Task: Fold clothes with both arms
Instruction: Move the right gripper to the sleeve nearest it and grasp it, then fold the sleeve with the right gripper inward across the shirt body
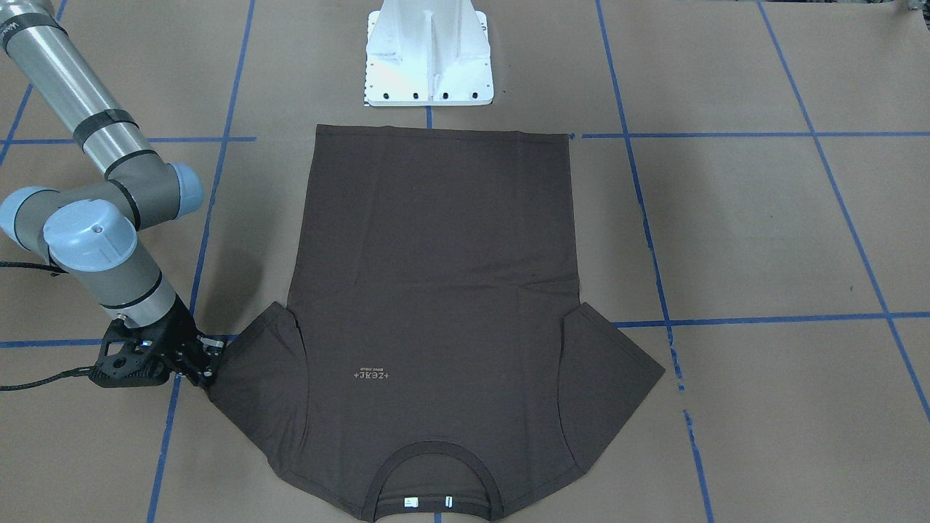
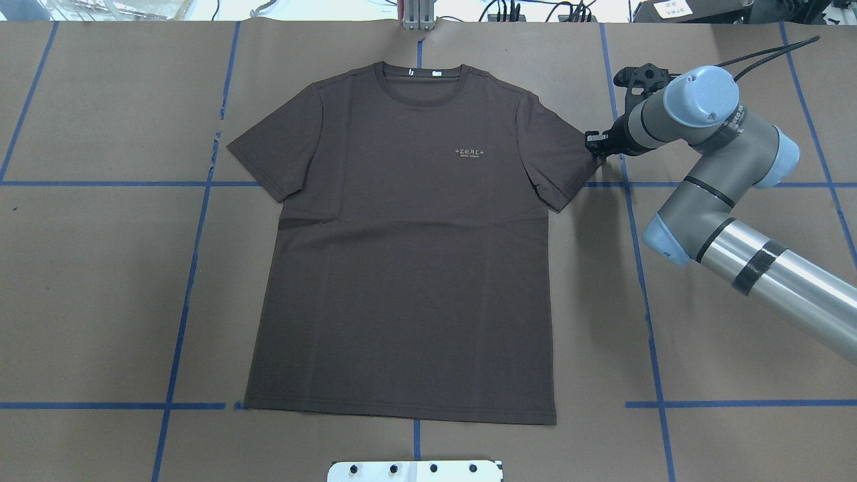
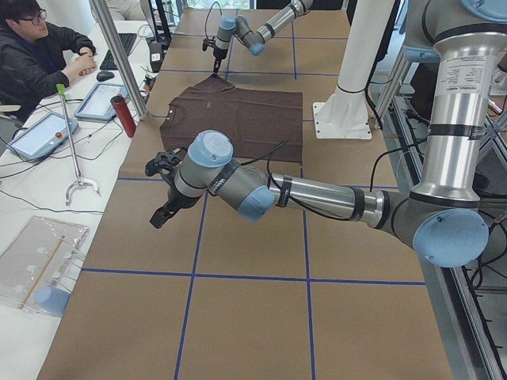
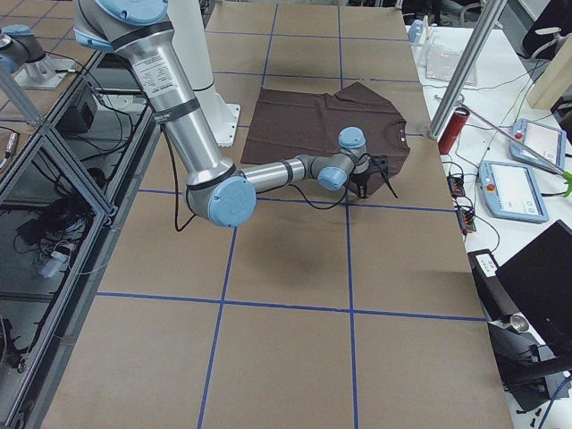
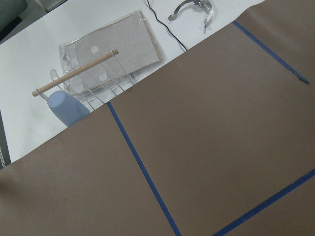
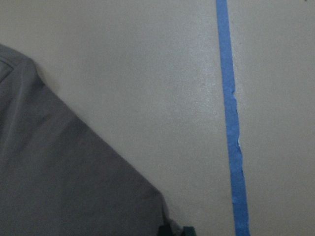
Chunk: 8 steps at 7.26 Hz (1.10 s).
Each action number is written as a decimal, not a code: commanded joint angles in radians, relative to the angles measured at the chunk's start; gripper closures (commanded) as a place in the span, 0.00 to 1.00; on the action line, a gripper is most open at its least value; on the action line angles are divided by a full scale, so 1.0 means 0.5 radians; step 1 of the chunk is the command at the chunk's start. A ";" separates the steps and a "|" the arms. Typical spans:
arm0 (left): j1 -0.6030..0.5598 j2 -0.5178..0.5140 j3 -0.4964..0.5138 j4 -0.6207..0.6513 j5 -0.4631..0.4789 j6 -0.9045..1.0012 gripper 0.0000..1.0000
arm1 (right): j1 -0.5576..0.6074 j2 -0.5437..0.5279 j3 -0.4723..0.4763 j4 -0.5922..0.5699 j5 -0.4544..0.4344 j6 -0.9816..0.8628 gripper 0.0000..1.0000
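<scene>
The dark brown T-shirt (image 2: 402, 268) lies flat and spread out on the brown paper, with its collar away from the robot base and both sleeves out. It also shows in the front view (image 1: 436, 290). My right gripper (image 2: 594, 144) is low at the tip of the shirt's sleeve on my right side (image 1: 205, 372). In the right wrist view the sleeve corner (image 6: 98, 196) runs into the closing fingertips at the bottom edge. My left gripper (image 3: 161, 214) hangs above bare paper well away from the shirt. It shows only in the left side view, so I cannot tell if it is open or shut.
The white pedestal base (image 1: 429, 58) stands just beyond the shirt's hem. Blue tape lines (image 2: 191, 268) cross the paper. Past the table's far edge are a wire rack with a wooden rod (image 5: 78, 86), a red bottle (image 3: 123, 116), tablets and a seated operator (image 3: 36, 47).
</scene>
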 commanded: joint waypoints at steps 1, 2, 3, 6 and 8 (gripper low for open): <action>-0.002 0.000 0.000 0.000 0.000 0.000 0.00 | -0.001 0.025 0.012 -0.006 0.005 -0.014 1.00; 0.001 0.000 0.000 0.000 0.000 0.000 0.00 | -0.001 0.083 0.021 -0.060 0.011 0.001 1.00; 0.001 0.000 0.000 0.000 0.003 0.000 0.00 | -0.001 0.196 0.049 -0.249 0.002 0.017 1.00; 0.001 -0.003 0.003 0.000 0.003 -0.003 0.00 | -0.153 0.506 0.245 -0.910 -0.221 0.236 1.00; 0.001 -0.003 0.003 0.003 0.006 -0.006 0.00 | -0.313 0.546 0.233 -0.862 -0.458 0.351 1.00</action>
